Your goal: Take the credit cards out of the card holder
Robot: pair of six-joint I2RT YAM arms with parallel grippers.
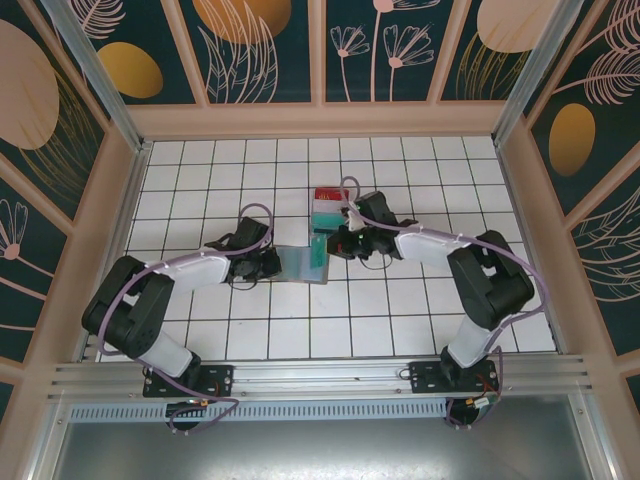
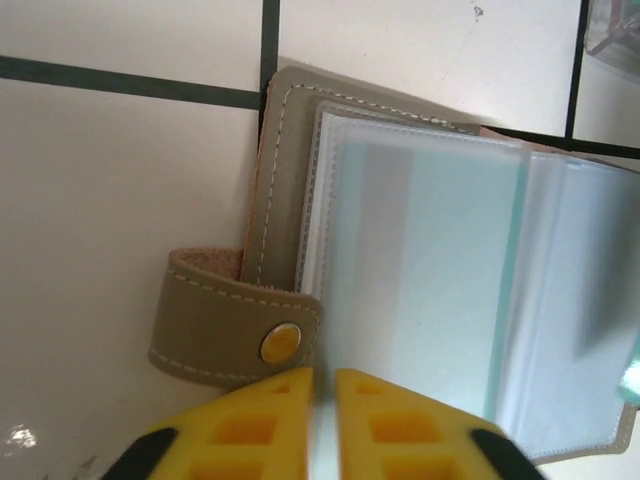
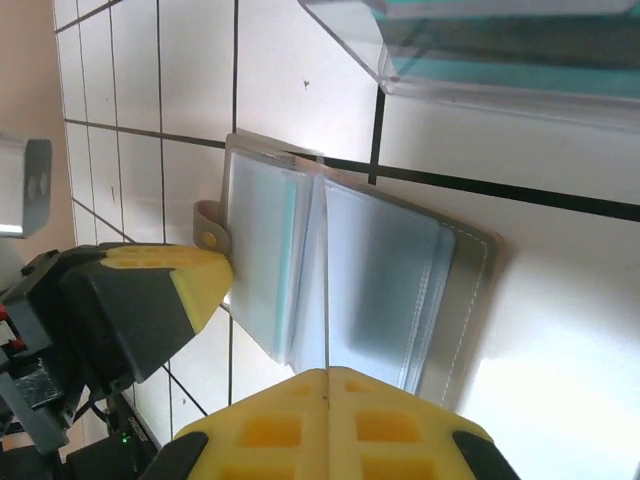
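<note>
Open card holder (image 1: 297, 263) flat on the white tiled table (image 1: 400, 320), long axis left to right, between the arms.
The left gripper (image 2: 323, 388) is at its snap strap (image 2: 238, 325) end, jaws a slit apart around a frosted plastic sleeve (image 2: 420, 280) edge; I cannot tell if they pinch it. The cover is stitched tan. The right gripper (image 3: 325, 385), jaws pressed together, holds a thin teal card above the opposite end. Just beyond sits a red, white and teal stack (image 1: 328, 207).

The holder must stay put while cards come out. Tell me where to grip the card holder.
Likely best to grip the card holder by its snap strap, coming from the left: the holder lies open and flat, while the strap curls up beyond its left edge.
</note>
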